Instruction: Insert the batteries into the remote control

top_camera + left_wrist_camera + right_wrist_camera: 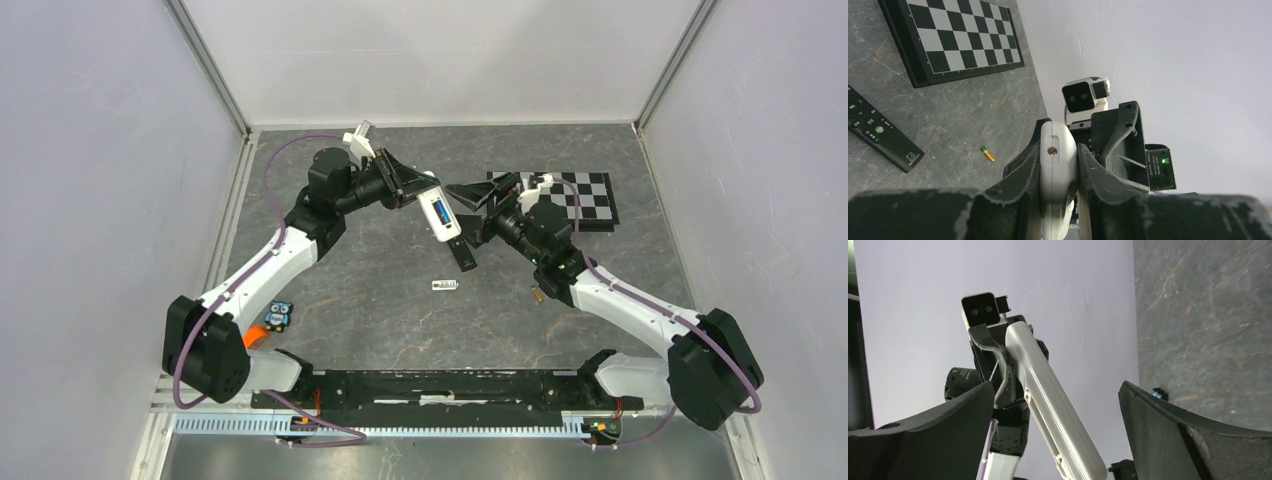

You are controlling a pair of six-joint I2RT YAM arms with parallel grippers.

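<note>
Remote (437,212), smooth white slab, veined grey tabletop (380,300)

Left arm (268,257) and right arm (625,300) reach from the near corners over the worktop (380,315), wrists facing. The left gripper (418,192) clamps a white remote (437,213); the right gripper (472,213) holds its fingers (1168,432) spread wide.

Overhead view far; wrist views close, sharing white remote (1058,165).
</note>
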